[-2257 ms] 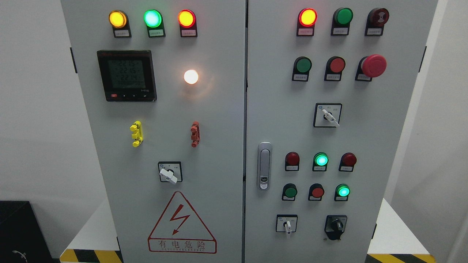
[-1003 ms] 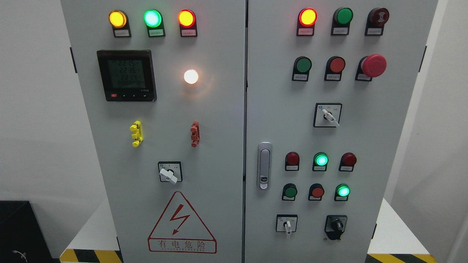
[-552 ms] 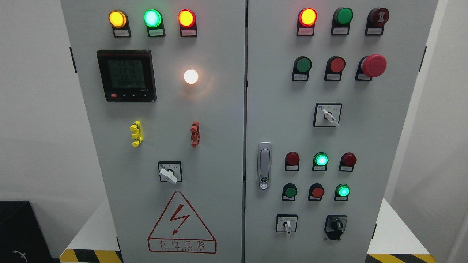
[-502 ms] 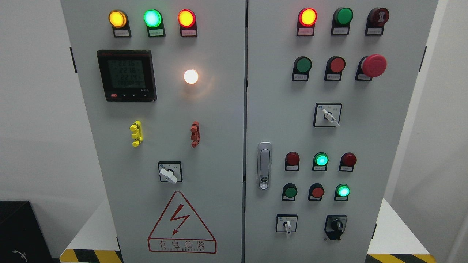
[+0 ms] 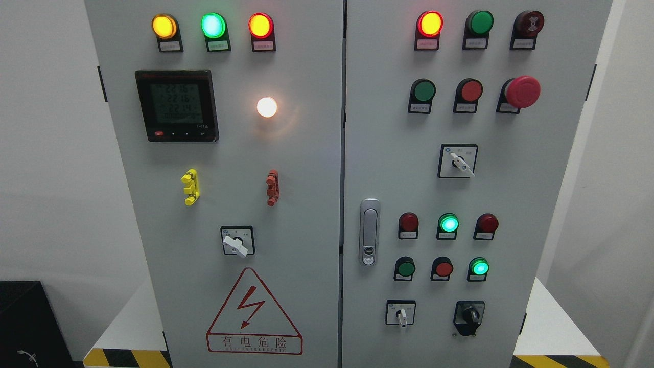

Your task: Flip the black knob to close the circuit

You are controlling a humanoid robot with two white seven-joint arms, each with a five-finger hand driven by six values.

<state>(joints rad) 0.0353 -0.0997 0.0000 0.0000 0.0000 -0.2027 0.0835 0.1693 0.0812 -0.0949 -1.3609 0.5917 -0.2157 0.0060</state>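
Note:
The black knob (image 5: 468,318) sits at the lower right of the grey cabinet's right door (image 5: 388,168), under a lit green lamp (image 5: 479,267). Its handle points roughly straight down. To its left is a small white selector switch (image 5: 401,314), also pointing down. Neither of my hands nor any arm shows in the head view.
The right door carries a red mushroom stop button (image 5: 521,92), a silver door latch (image 5: 369,231) and another white selector (image 5: 460,162). The left door has a digital meter (image 5: 177,106), a white lamp (image 5: 266,107), yellow (image 5: 190,187) and red (image 5: 273,187) clips, and a warning triangle (image 5: 253,312).

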